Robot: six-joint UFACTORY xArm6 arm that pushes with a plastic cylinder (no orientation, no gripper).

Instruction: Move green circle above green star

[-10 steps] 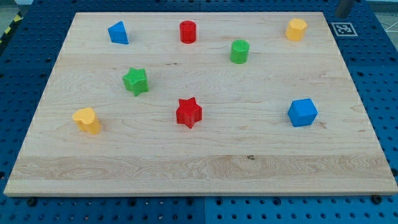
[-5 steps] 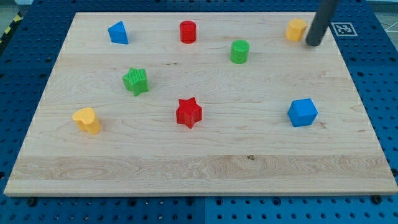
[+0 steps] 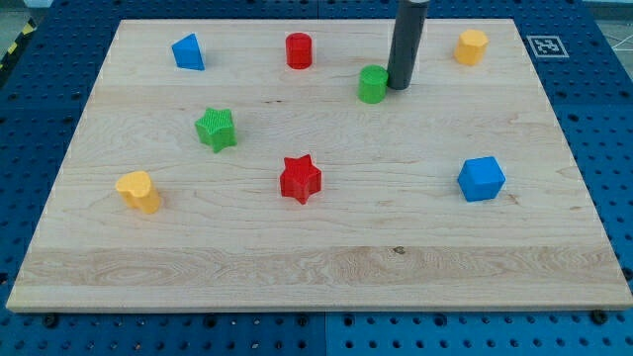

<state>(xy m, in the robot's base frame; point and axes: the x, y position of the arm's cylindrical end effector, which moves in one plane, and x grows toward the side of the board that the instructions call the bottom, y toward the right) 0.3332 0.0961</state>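
The green circle [image 3: 372,84], a short green cylinder, stands in the upper middle of the wooden board [image 3: 316,277]. The green star [image 3: 216,130] lies to the lower left of it, at the view's left-centre. My tip [image 3: 398,85] is at the green circle's right side, touching it or nearly so. The dark rod rises from there to the view's top edge.
A red cylinder [image 3: 299,49] and a blue triangle-like block [image 3: 187,51] sit near the top left. A yellow block [image 3: 472,46] is at the top right. A red star [image 3: 300,179], a blue cube [image 3: 481,178] and a yellow block [image 3: 138,191] lie lower down.
My rod came in from the top right, passed the yellow block, and now stands against the green circle's right side. The green circle has shifted slightly left.
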